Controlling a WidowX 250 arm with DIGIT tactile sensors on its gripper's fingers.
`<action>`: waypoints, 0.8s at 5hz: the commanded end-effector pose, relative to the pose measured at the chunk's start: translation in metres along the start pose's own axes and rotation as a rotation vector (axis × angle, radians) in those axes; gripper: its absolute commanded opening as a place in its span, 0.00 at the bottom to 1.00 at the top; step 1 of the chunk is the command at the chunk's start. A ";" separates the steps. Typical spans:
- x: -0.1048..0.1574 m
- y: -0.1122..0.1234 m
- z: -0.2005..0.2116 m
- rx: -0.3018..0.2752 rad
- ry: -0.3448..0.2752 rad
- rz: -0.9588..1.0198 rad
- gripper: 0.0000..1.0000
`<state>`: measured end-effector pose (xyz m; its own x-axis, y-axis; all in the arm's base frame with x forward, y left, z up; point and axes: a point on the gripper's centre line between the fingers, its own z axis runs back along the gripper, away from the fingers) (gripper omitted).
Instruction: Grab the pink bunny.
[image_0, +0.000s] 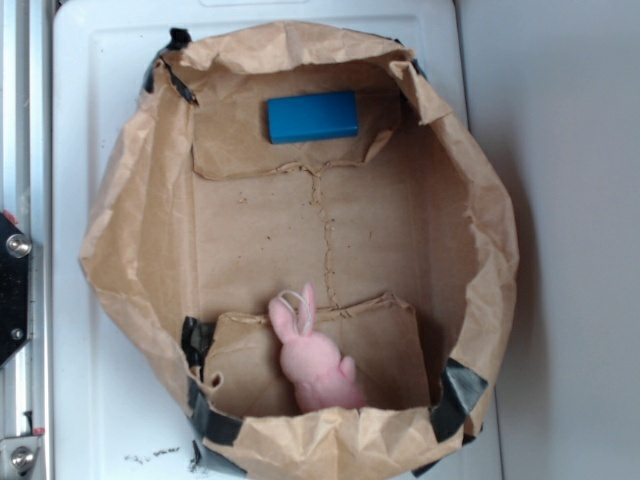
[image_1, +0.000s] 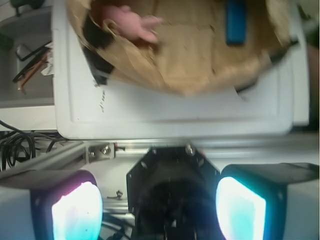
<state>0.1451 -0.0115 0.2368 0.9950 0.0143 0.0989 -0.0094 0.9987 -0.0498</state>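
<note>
The pink bunny (image_0: 312, 360) lies on the floor of a brown paper bag (image_0: 130, 250), near the bag's front rim, ears pointing up and left. In the wrist view the pink bunny (image_1: 129, 21) shows at the top left, far from my gripper (image_1: 159, 210). My gripper stands open with nothing between its two glowing pads (image_1: 77, 212), back over the metal rail beside the white surface. The exterior view does not show the gripper.
A blue rectangular block (image_0: 312, 117) rests at the bag's far end, also visible as the blue block (image_1: 235, 22) in the wrist view. The bag's crumpled walls ring both objects, black tape (image_0: 458, 390) at the rim. It sits on a white surface (image_0: 90, 400); a metal rail (image_0: 20, 250) runs left.
</note>
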 end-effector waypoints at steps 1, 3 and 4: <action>0.054 0.018 -0.001 0.039 -0.055 -0.133 1.00; 0.108 0.038 -0.020 0.076 -0.128 -0.362 1.00; 0.130 0.043 -0.036 0.084 -0.141 -0.426 1.00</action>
<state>0.2730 0.0263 0.1914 0.8916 -0.4166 0.1774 0.4115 0.9090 0.0665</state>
